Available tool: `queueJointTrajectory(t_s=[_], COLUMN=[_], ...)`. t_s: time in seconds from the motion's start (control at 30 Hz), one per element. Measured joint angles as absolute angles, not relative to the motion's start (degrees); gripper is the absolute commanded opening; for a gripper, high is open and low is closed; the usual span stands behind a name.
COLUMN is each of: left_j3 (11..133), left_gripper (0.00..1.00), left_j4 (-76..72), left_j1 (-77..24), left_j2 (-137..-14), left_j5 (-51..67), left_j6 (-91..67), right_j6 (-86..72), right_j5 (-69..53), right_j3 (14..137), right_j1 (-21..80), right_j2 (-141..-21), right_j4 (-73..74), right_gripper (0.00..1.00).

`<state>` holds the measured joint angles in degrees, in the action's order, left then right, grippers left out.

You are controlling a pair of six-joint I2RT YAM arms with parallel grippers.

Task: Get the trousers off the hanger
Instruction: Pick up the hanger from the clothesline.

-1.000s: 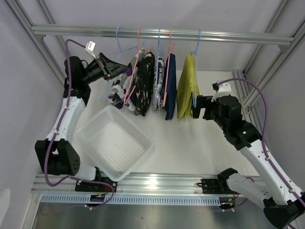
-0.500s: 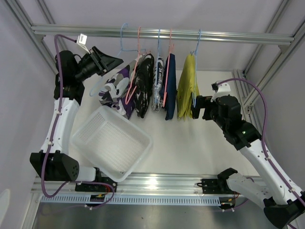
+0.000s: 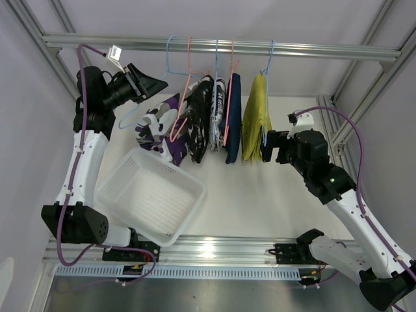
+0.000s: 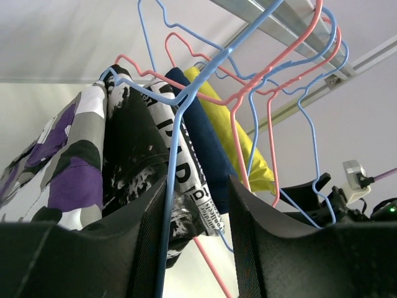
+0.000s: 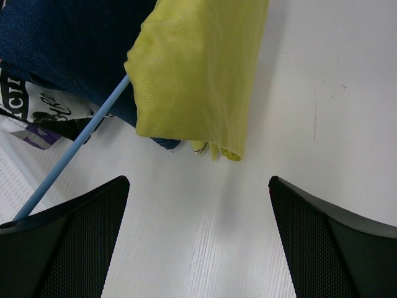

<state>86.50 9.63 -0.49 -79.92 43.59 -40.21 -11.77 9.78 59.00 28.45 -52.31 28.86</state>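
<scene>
**Along the rail, five pairs hang; left tool round a blue hanger**

Up on the rail (image 3: 292, 49) all five trousers are on their hangers: the purple pair (image 3: 162, 127) at the left end, then the black speckled (image 3: 195, 127), the white print (image 3: 216, 110), the navy (image 3: 233, 117) and the yellow (image 3: 255, 120). The purple pair swings out to the left, above the far corner of the white basket (image 3: 153, 195) on the counter (image 3: 260, 195).

The left tool (image 3: 155, 84) is raised beside that pair, its jaws half-parted. The wire of the blue hanger (image 4: 186, 99) runs up between the fingers, close against one of them (not pinched, as far as the wrist view shows).

The right tool (image 3: 268, 146) sits just beside the yellow pair's lower edge, spread wide and grasping nothing.
</scene>
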Motion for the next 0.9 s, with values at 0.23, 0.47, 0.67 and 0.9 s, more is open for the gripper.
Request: queueJointTrajectory(t_s=[0.23,0.47,0.67,0.9], left_j3=[86.48,93.12,96.90,96.18], left_gripper=[0.58,0.64,0.55,0.51], left_j4=[10.31,18.72,24.12,23.70], left_j1=[-0.49,-0.49,-0.49,-0.91], left_j2=[-79.96,-83.79,-87.70,-89.10], left_j5=[43.11,43.55,44.75,48.73], left_j6=[-35.53,-27.53,-23.49,-24.38], right_j6=[-11.77,-11.77,-11.77,-11.77], right_j5=[9.76,9.56,9.54,9.52], right_j3=[59.00,59.00,58.98,58.98], right_j1=[28.45,28.45,28.45,28.56], right_j2=[-52.60,-53.01,-53.08,-53.63], right_j4=[28.86,28.86,28.86,28.88], right_gripper=[0.99,0.99,0.99,0.99])
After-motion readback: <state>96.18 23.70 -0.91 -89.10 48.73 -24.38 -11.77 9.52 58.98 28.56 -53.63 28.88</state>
